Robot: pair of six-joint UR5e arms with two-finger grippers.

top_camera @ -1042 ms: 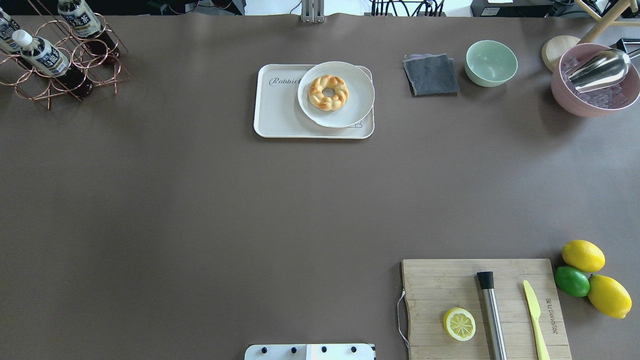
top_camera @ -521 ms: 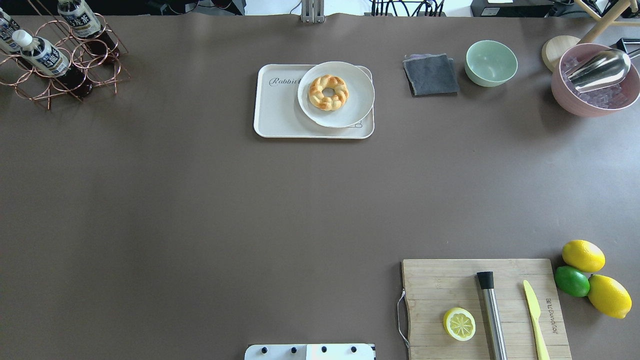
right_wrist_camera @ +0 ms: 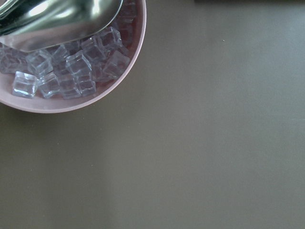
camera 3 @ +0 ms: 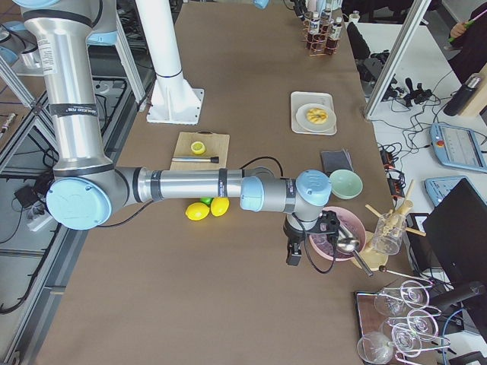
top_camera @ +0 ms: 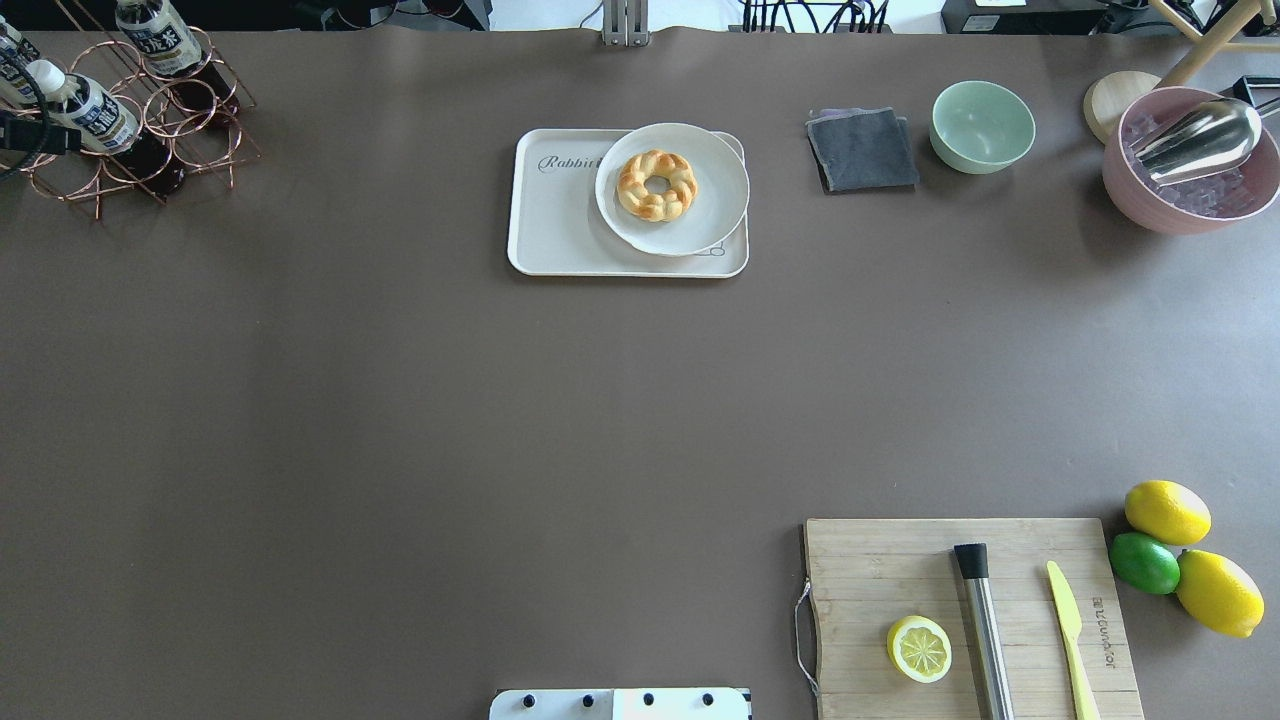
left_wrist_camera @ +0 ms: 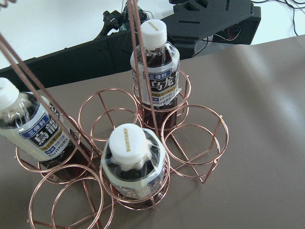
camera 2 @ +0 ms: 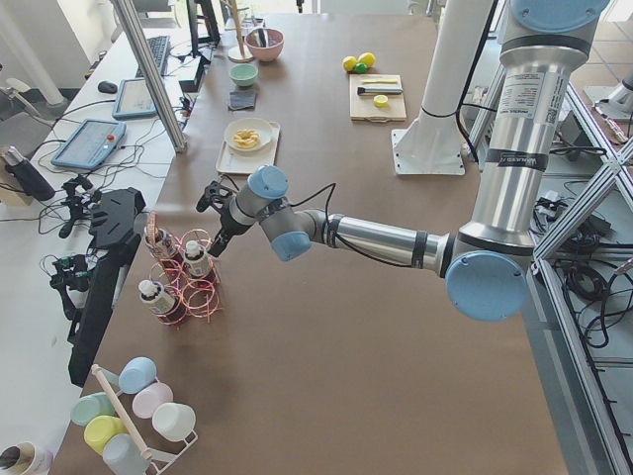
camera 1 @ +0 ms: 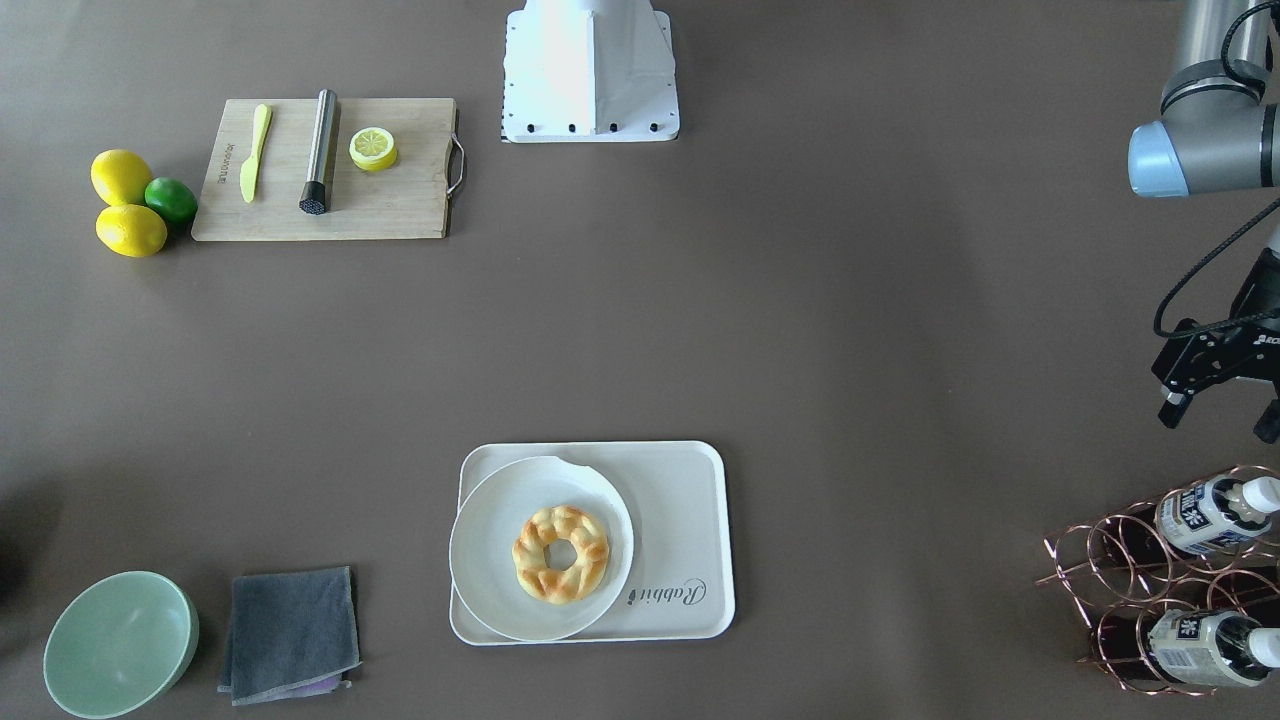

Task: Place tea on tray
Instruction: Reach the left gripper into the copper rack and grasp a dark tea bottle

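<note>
Three tea bottles stand in a copper wire rack (left_wrist_camera: 195,138): one in front (left_wrist_camera: 136,164), one behind (left_wrist_camera: 156,83), one tilted at the left (left_wrist_camera: 28,129). In the overhead view the rack is at the far left corner, with a bottle (top_camera: 88,108) in it. My left gripper (camera 1: 1220,418) hovers just short of the rack, open and empty. The cream tray (top_camera: 555,225) with "Rabbit" script lies at the far middle and carries a round white plate (top_camera: 705,215) with a doughnut. My right gripper (camera 3: 293,257) hangs beside the pink ice bowl; I cannot tell whether it is open or shut.
A pink bowl (top_camera: 1125,185) of ice cubes with a metal scoop, a green bowl (top_camera: 982,125) and a grey cloth (top_camera: 862,150) sit at the far right. A wooden cutting board (top_camera: 870,570) with lemon half, muddler and knife lies near right, beside lemons and a lime.
A part of my left gripper has come into the overhead view at the left edge, next to the bottle rack. Nothing else has moved.
</note>
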